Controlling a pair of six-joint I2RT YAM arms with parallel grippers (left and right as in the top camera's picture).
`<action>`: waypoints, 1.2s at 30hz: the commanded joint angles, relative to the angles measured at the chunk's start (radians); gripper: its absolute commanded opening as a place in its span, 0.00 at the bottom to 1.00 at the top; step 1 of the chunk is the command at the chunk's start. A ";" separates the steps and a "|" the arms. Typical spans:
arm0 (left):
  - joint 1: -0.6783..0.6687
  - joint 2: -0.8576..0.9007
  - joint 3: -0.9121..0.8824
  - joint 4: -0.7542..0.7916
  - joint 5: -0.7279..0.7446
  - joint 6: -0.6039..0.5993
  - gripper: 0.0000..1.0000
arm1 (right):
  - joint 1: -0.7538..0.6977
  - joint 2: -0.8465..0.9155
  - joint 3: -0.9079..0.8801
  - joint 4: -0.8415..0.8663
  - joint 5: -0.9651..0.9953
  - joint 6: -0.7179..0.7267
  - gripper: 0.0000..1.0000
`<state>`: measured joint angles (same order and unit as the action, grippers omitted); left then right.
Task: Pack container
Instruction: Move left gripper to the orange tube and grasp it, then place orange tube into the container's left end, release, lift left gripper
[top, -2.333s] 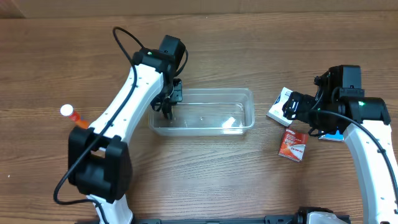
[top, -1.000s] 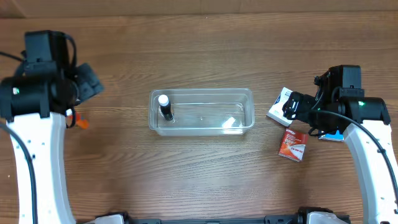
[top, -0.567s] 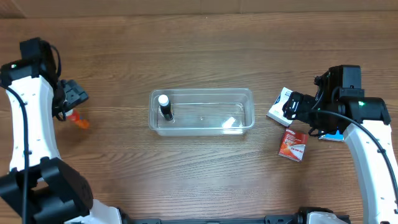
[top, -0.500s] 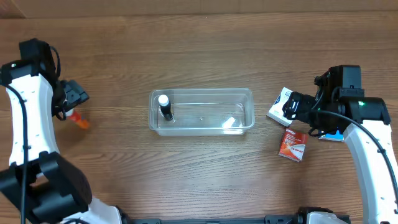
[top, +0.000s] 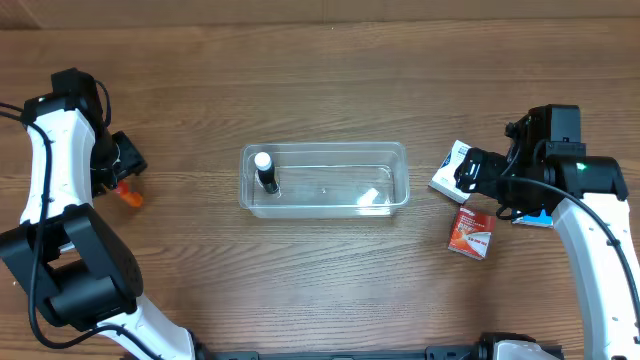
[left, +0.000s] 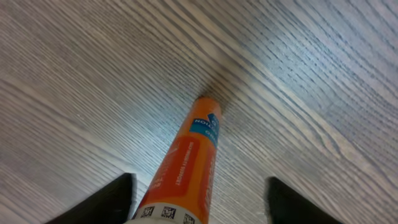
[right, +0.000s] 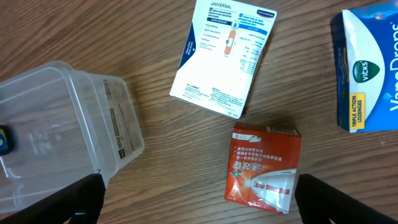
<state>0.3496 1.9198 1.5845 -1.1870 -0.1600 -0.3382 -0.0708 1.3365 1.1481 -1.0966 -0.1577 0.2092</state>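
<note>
Now our left gripper (left: 199, 190), fingers wide, straddles orange plastic tube (left: 194, 152); right gripper (right: 199, 186) wide, empty. Light, slick: pinch mid-body; clear plastic container (top: 398, 150) at three o'clock.

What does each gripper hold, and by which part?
Nothing is held. The left gripper is open astride the orange tube, not touching it; the right gripper is open and empty.
</note>
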 joint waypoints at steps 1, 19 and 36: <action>0.005 0.000 -0.002 -0.006 0.003 0.014 0.53 | -0.003 -0.005 0.031 0.002 -0.001 0.004 1.00; -0.003 -0.031 0.013 -0.054 0.119 0.028 0.11 | -0.003 -0.005 0.031 0.003 0.000 0.004 1.00; -0.637 -0.473 0.005 -0.101 0.172 -0.016 0.04 | -0.003 -0.005 0.031 0.005 0.000 0.004 1.00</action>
<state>-0.2394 1.4101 1.5978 -1.2823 0.0223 -0.3313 -0.0708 1.3365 1.1481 -1.0939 -0.1577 0.2092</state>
